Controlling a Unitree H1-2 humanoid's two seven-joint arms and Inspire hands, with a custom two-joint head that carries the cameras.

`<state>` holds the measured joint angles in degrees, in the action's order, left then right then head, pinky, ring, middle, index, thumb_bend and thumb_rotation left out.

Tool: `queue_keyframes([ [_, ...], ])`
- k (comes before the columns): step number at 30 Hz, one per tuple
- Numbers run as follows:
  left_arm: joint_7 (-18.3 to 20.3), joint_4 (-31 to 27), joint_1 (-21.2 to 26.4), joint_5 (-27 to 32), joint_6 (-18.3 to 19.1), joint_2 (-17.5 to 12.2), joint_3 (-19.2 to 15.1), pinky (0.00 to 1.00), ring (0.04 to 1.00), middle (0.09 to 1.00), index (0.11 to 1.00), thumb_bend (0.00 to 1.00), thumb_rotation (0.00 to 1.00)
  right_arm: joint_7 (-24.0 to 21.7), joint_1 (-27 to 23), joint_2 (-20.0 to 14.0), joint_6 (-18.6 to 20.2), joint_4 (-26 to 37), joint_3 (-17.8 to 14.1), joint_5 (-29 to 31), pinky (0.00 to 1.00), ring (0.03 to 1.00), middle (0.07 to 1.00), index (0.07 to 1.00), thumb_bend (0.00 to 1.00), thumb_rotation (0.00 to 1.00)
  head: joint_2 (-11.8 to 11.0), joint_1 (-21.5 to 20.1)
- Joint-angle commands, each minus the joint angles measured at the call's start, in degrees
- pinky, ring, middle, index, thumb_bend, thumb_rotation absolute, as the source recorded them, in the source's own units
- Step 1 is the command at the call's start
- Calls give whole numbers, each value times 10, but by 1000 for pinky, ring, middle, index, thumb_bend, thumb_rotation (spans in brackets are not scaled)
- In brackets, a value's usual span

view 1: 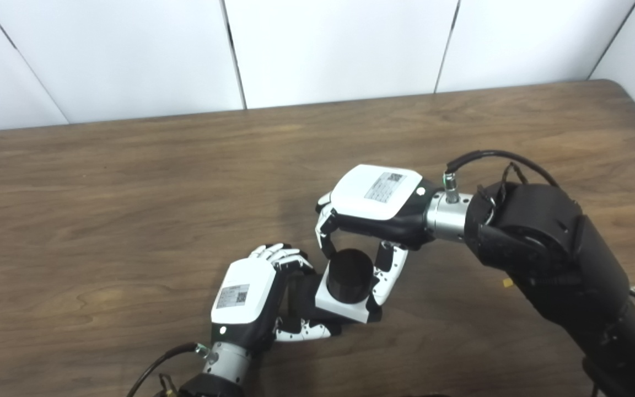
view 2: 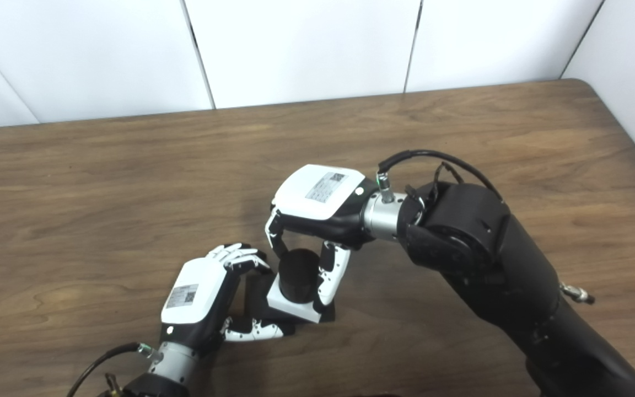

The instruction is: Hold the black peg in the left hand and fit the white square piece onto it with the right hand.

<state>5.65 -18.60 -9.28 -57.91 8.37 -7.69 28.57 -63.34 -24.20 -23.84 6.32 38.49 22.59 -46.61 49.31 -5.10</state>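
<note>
Between both hands, black peg (view 1: 349,274) upright.

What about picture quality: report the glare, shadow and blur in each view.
Left eye view: soft sheen on the table behind the hands; a faint shadow beside the black peg; the right hand label is too blurred to read. Right eye view: same sheen; the white square piece stays clear, the left hand slightly soft.

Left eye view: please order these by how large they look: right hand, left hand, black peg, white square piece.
1. right hand
2. left hand, only slightly smaller and farther from the camera, so this order is unsure
3. black peg
4. white square piece; pieces 3 and 4 are partly hidden
</note>
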Motion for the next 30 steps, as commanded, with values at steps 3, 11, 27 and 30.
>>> queue_keyframes([
  [3,23,1,-7,-2,0,2,9,883,851,767,484,521,48,9,-19,3,11,12,-16,6,818,875,748,599,1000,391,-3,0],
  [11,25,4,-6,-21,5,-1,10,877,845,764,489,523,65,-11,-31,0,54,41,-41,23,816,885,771,685,1000,426,-13,2],
  [27,117,-61,3,2,23,-16,-18,848,839,824,819,1000,436,30,5,-21,56,48,-102,38,783,863,773,698,1000,456,-30,10],
  [30,143,-84,5,17,24,-26,-30,854,857,862,879,1000,467,37,9,-24,54,44,-106,39,780,859,769,697,993,462,-32,11],
])
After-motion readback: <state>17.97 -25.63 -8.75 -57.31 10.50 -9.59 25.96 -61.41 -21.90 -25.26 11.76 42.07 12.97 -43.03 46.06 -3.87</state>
